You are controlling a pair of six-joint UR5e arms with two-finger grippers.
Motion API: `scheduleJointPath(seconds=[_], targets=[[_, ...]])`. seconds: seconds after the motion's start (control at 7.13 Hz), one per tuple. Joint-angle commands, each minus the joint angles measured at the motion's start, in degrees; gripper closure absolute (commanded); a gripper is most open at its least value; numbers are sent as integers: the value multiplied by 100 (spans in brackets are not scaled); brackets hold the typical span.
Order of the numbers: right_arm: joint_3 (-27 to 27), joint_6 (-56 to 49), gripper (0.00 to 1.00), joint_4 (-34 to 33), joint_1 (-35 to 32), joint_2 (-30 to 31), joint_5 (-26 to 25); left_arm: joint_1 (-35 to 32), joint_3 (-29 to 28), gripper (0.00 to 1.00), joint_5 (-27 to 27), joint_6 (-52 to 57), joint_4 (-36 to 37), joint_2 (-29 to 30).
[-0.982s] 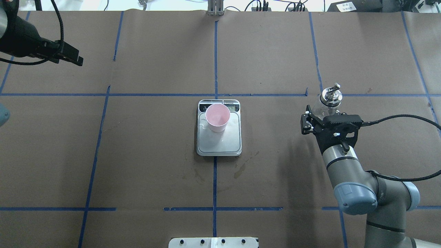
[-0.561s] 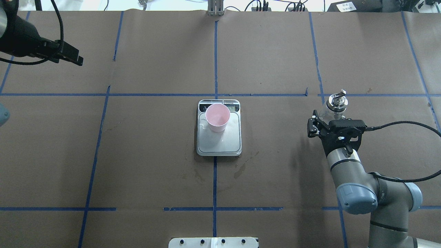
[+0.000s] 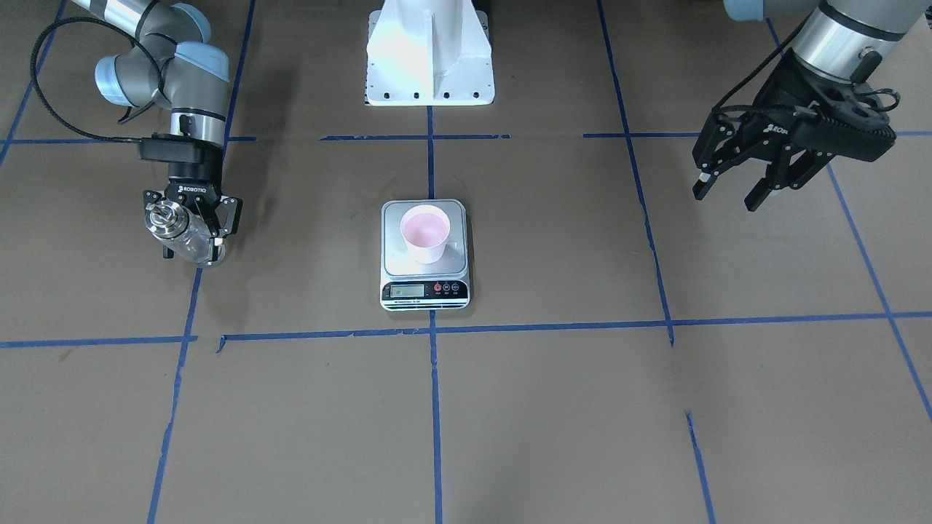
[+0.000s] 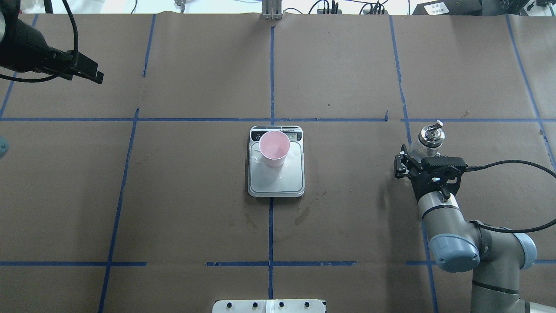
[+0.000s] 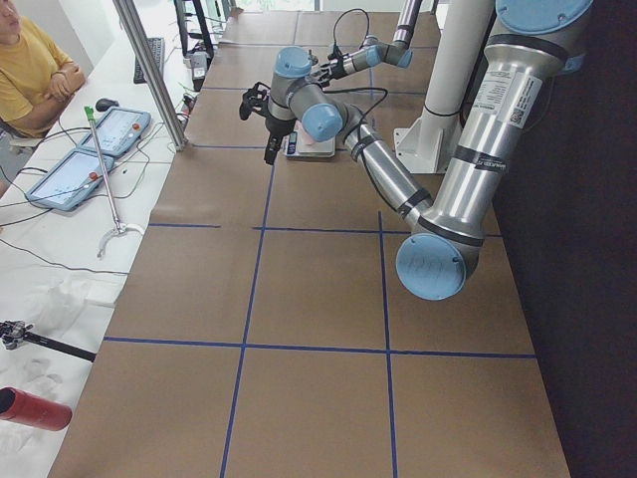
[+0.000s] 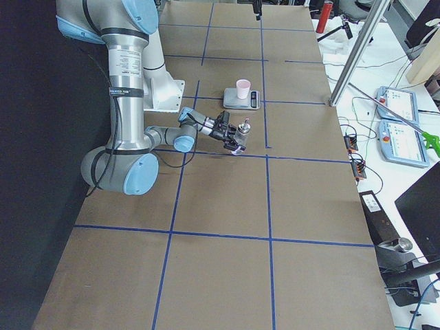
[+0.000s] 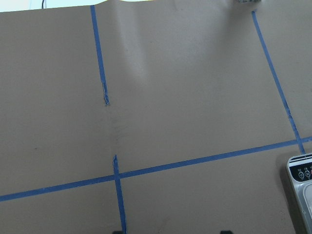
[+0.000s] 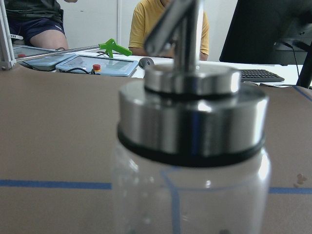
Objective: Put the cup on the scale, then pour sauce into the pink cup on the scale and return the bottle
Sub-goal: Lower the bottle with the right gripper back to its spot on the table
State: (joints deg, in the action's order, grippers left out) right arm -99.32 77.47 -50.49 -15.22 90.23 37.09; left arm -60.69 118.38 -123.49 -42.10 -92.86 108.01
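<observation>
1. The small white paper cup with a pale pink inside [image 4: 274, 148] stands on the flat square steel scale [image 4: 278, 184], mid-worktop [image 4: 195, 195].
2. The small clear glass bottle with a metal spout [image 3: 175, 227] is clamped in the right gripper [image 3: 191, 246], low and well apart from the scale. The return step is judged to be in hand.
3. Next, the base should be seated and the jaws released.
4. The left gripper [image 3: 724, 196] hangs spread and empty.
5. Base contact with the worktop and any sauce in the cup cannot be made out.

A robotics lab: paper-covered table [image 4: 195, 174] gridded with blue tape [image 4: 271, 65], teach pendants [image 6: 405, 144] and an operator [image 5: 30, 65] alongside
</observation>
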Motion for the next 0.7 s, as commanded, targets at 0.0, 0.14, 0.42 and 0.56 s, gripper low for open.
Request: scheduleJointPath(seconds=[0.0, 0.14, 0.42, 0.56], targets=[[1, -4, 100, 12, 62, -67, -44, 4, 19, 27, 0, 0, 40, 0], [9, -4, 100, 12, 89, -76, -105, 4, 19, 27, 0, 0, 40, 0], [27, 5, 100, 4, 220, -67, -298, 4, 10, 27, 0, 0, 40, -8], [44, 5, 100, 4, 299, -67, -351, -4, 10, 27, 0, 0, 40, -8]])
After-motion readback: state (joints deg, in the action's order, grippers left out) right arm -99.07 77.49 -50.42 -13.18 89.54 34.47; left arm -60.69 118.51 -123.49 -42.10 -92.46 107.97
